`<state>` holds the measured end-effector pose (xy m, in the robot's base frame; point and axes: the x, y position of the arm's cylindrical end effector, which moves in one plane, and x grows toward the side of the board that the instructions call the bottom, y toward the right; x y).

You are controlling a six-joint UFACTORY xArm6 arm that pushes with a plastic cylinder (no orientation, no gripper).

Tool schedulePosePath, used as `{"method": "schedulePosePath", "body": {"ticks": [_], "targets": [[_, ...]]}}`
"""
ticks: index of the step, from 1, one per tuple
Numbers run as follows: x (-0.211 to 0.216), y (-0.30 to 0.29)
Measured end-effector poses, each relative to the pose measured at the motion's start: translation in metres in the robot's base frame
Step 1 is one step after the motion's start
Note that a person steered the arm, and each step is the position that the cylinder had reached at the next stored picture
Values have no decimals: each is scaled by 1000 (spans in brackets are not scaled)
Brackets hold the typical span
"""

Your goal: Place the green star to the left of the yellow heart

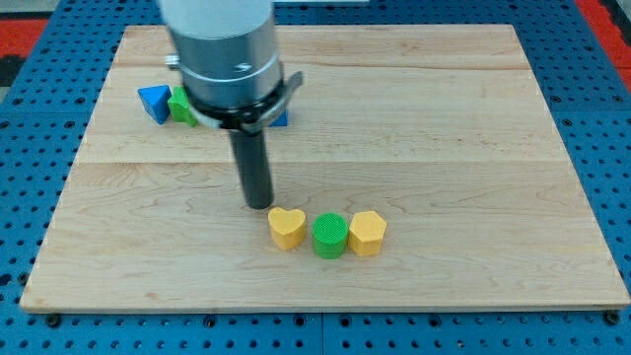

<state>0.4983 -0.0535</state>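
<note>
The yellow heart (pixel 287 228) lies on the wooden board, below the middle, at the left end of a short row. A green block (pixel 181 106), partly hidden by the arm so that its shape is hard to tell, sits at the view's upper left. My tip (pixel 258 204) rests on the board just up and left of the yellow heart, close to it but apart. The green block is far up and left of the tip.
A green cylinder (pixel 330 236) stands just right of the heart, and a yellow hexagon (pixel 367 233) sits right of that. A blue triangle (pixel 155 102) lies left of the green block. A blue block (pixel 281 117) peeks out behind the arm. The wooden board (pixel 444 148) rests on a blue pegboard.
</note>
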Motion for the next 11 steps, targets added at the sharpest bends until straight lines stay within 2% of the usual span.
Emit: {"method": "schedulePosePath", "body": {"ticks": [3, 5, 6, 7, 8, 9, 10, 11], "targets": [[24, -7], [-90, -66], [-115, -168], [-103, -194], [-138, -236], [-156, -201], [-155, -117], [-136, -79]]}}
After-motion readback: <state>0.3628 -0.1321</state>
